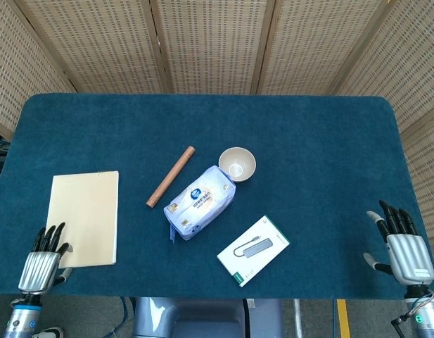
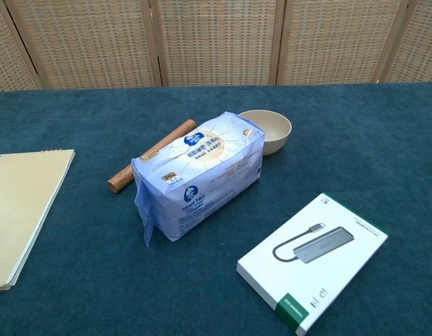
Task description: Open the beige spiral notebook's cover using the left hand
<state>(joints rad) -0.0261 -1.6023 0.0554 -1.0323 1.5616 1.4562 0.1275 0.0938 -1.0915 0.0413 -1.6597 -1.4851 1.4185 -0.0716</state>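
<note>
Lying closed near the surface's [image 1: 308, 127] left edge, the beige spiral notebook [image 1: 84, 218] runs lengthwise front-to-back; the left robot hand [image 1: 42, 264], empty with fingers extended, overlaps its front-left corner.

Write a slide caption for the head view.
Closed notebook lies flat; left robot hand at its near corner, right robot hand idle.

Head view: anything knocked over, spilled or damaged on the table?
Nothing stands out. The beige notebook lies flat and closed, the bowl is upright, and the tissue pack, wooden stick and white box lie intact on the cloth. Left hand and right hand hold nothing.
</note>
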